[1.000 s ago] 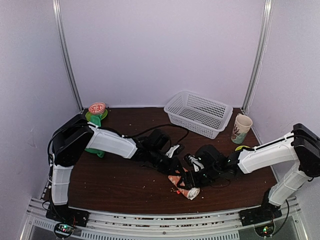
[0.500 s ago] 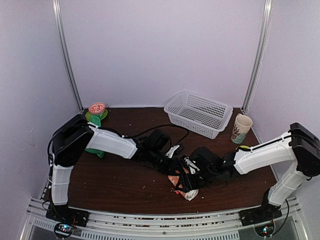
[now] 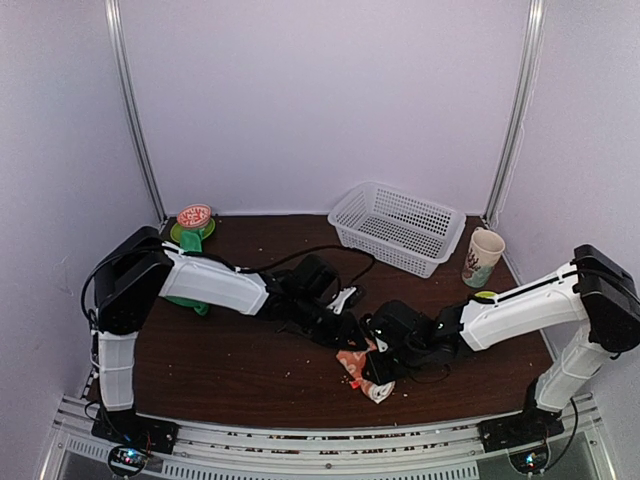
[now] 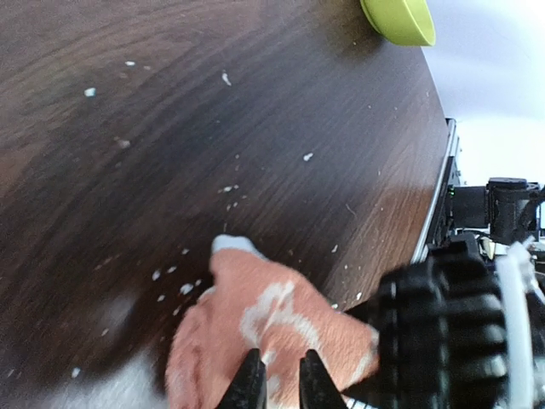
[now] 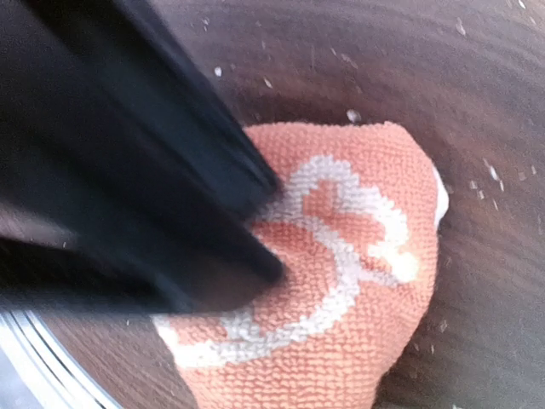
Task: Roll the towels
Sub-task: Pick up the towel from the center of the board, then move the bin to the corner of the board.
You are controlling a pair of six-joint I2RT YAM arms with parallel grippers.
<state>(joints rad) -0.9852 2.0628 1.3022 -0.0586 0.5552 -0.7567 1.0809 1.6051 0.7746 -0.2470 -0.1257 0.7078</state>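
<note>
The peach-orange towel [image 3: 363, 370] with white bunny print lies bunched and partly rolled near the table's front edge, between both grippers. My left gripper [image 3: 352, 338] reaches it from the left. In the left wrist view its fingers [image 4: 279, 385] stand close together, empty, above the peach towel [image 4: 272, 324]. My right gripper [image 3: 378, 362] comes in from the right. Its dark, blurred fingers [image 5: 274, 228] are closed onto the peach towel [image 5: 341, 281]. A bit of the green towel [image 3: 199, 304] shows at the far left, mostly hidden behind my left arm.
A white mesh basket [image 3: 398, 226] stands at the back right with a printed cup [image 3: 484, 256] beside it. A lime-green dish [image 3: 484, 296] lies by my right forearm. A red-topped green item [image 3: 194, 218] sits at the back left. Pale crumbs dot the wood [image 4: 128, 145].
My right gripper has stayed at the peach towel and its jaws have closed on it. The towel has shifted slightly left. My left gripper has stayed slightly open and empty.
</note>
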